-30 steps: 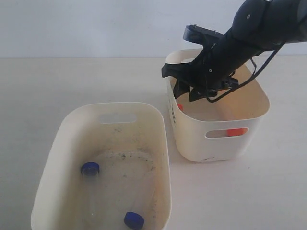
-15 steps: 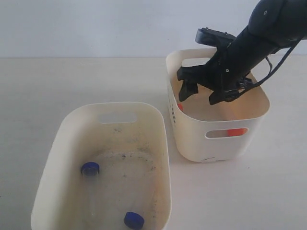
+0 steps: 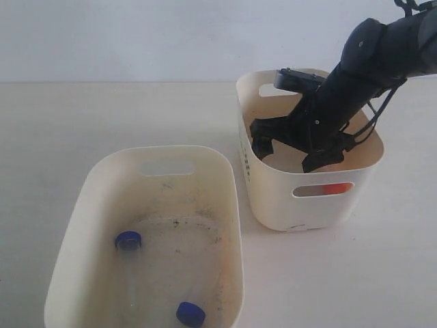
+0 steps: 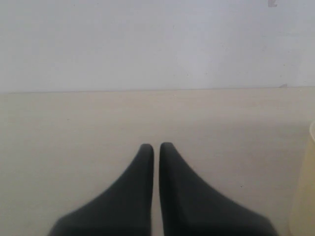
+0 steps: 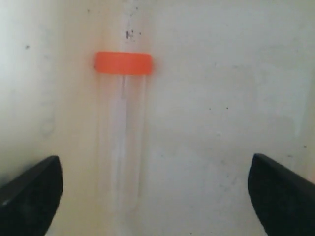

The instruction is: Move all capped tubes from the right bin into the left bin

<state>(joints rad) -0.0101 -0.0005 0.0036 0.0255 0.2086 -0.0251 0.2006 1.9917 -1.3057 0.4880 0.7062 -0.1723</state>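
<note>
My right gripper (image 3: pixel 290 154) hangs open inside the right bin (image 3: pixel 273 195), a cream bin with black dots on its side. In the right wrist view its two fingers (image 5: pixel 30 196) stand wide apart over the bin floor. A clear capped tube with an orange cap (image 5: pixel 123 118) lies on that floor, between the fingers and nearer one of them. An orange cap (image 3: pixel 334 188) shows through the bin's handle slot. Two blue-capped tubes (image 3: pixel 128 240) (image 3: pixel 190 313) lie in the grimy left bin (image 3: pixel 82 205). My left gripper (image 4: pixel 156 147) is shut on nothing above bare table.
The two bins stand close together on a pale table (image 3: pixel 102 116) in front of a white wall. A cream bin edge (image 4: pixel 305 182) shows at the side of the left wrist view. The right arm (image 3: pixel 382 48) slants down over the right bin's far rim.
My right gripper has moved lower inside the right bin, and its jaws have spread wider. The tubes in the left bin have not moved.
</note>
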